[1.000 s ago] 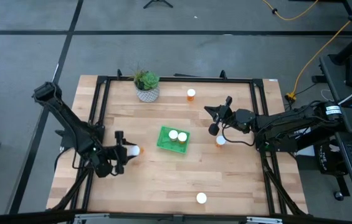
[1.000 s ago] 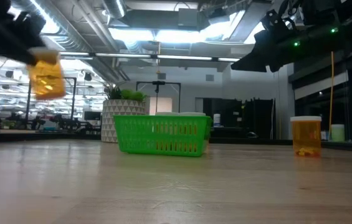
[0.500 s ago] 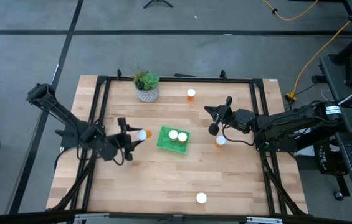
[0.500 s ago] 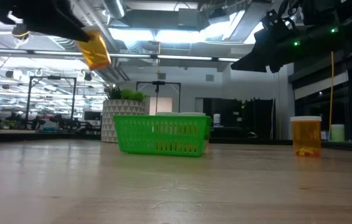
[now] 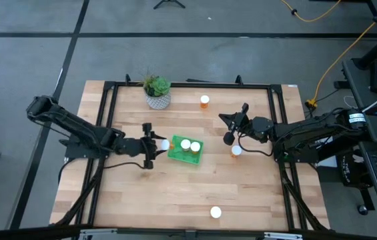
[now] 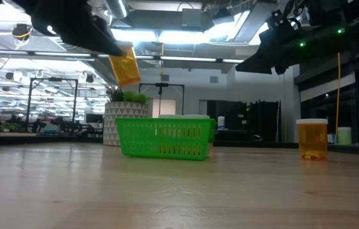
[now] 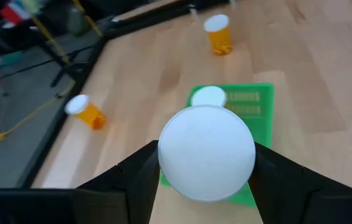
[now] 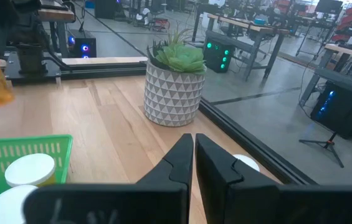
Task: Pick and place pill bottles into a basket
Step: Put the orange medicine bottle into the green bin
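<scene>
Transport phase of one pick-and-place cycle. The left claw (image 5: pixel 156 145) grips a small translucent orange pill bottle with a round white cap (image 5: pixel 164 144), fingers (image 7: pixel 126 180) closed against either side of it, and carries it in the air just beside the left edge of the shallow, rectangular, bright green plastic basket (image 5: pixel 175 153). In the low view the carried bottle (image 6: pixel 126 65) hangs tilted, well above the basket wall (image 6: pixel 163 138).

Two white-capped bottles (image 5: pixel 190 145) already stand in the basket, toward its far side. In the left wrist view the cap (image 7: pixel 207 152) hides much of the basket floor (image 7: pixel 250 102), so we judge free space from the high view instead.

To do the step well, we advise moving the bottle on over the open near part of the basket, clear of the two caps, lowering it inside the rim, and only then parting the fingers; a drop from height invites a bounce out.

The right claw (image 5: pixel 229 128) waits closed and empty above the wooden tabletop (image 5: pixel 175 193), right of the basket. Three bottles remain outside: one just beside the right claw (image 5: pixel 236 151), one at the far edge (image 5: pixel 205 101), one at the near edge (image 5: pixel 215 213).
</scene>
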